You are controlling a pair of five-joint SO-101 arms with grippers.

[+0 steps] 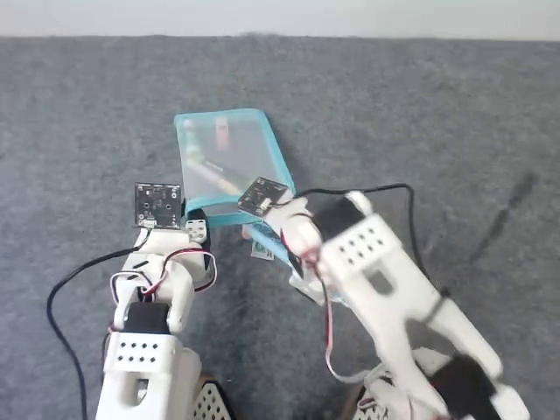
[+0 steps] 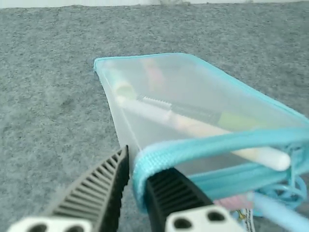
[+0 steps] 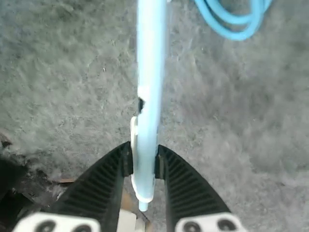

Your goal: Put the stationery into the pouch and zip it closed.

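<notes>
– While the pouch (image 2: 193,92) is lying on the grey mat (image 1: 437,105) with its mouth toward the arms, my left gripper (image 2: 137,169) is clamping the teal zipper edge (image 2: 203,145) at the near corner. How are you judging its handling?

– I am judging it light and limp. It is thin translucent film, sagging wherever nothing is supporting it. The pens (image 2: 164,113) inside are giving it its only stiffness, and a white pen end (image 2: 270,157) is poking out past the open mouth.

– Where am I taking hold for the zip?

– On the woven zipper band, not on the film, which is looking slick and likely to crease under ribbed jaws. My right gripper (image 3: 144,157) is gripping a light-blue pen (image 3: 147,72), jaws pressing on both of its sides, with a blue cord loop (image 3: 231,21) lying beyond it. I am taking that pen for one still to go into the pouch.

– Risk?

– I am expecting the band to buckle unless two holds are pulling it taut. I am also judging the protruding pen to be blocking the slider's path.
</notes>
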